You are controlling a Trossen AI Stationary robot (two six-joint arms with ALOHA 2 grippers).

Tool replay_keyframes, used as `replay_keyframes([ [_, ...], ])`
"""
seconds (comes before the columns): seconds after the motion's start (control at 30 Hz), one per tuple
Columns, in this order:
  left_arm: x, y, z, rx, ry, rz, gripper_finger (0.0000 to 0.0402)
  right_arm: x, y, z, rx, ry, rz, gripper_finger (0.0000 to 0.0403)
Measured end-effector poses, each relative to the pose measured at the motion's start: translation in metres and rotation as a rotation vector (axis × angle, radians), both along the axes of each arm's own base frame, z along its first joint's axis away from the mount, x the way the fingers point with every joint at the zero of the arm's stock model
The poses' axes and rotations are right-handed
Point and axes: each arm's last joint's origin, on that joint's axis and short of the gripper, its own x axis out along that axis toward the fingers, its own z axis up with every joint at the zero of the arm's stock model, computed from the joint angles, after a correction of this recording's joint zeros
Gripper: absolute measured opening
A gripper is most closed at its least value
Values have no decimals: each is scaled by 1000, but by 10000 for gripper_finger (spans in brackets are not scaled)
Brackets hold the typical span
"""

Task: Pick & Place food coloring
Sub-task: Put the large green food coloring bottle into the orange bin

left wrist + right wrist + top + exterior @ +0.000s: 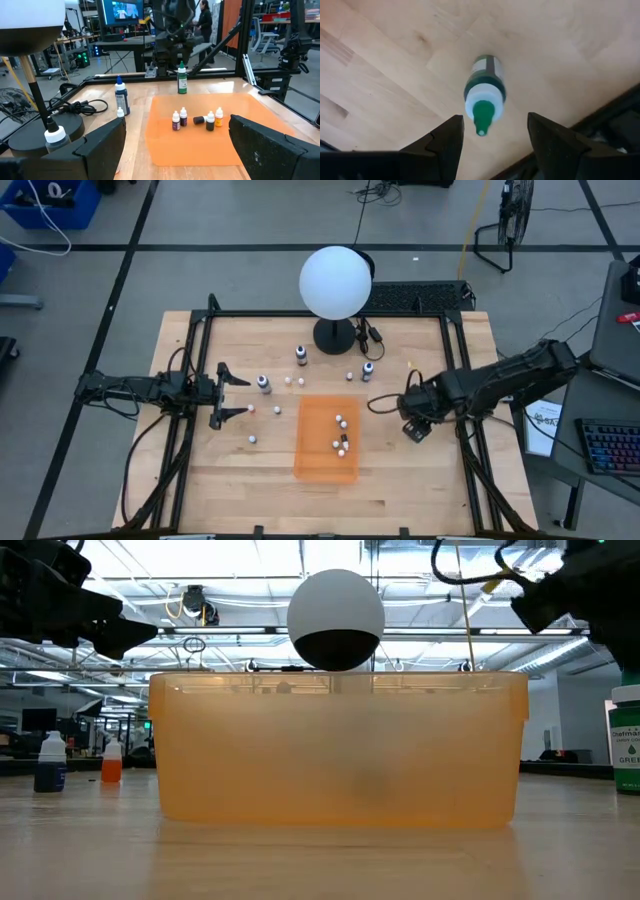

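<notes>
A pale wooden worktop (420,480) carries everything. The right end effector (492,137) hangs with fingers spread directly above an upright green-capped food coloring bottle (484,91), touching nothing. Beside it, an orange tray (318,460) holds several small bottles (197,120). The left end effector (235,395) waits spread wide at the tray's left side.

The high view looked down at a slant on the whole table (400,490). The low view sat at tabletop height, close in front of the orange tray (340,750), shared with the left wrist view.
</notes>
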Motion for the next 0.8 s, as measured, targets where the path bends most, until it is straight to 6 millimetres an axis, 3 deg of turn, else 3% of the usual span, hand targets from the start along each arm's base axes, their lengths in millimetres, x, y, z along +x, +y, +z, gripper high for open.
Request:
replay_keyframes([
  [0.27,0,0,0,0,0,0,351,3,9,-25,3,-78,43,207],
  [0.6,0,0,0,0,0,0,351,-4,6,-53,-43,-62,35,207],
  [0.8,0,0,0,0,2,0,351,-4,6,-58,-43,-93,39,203],
])
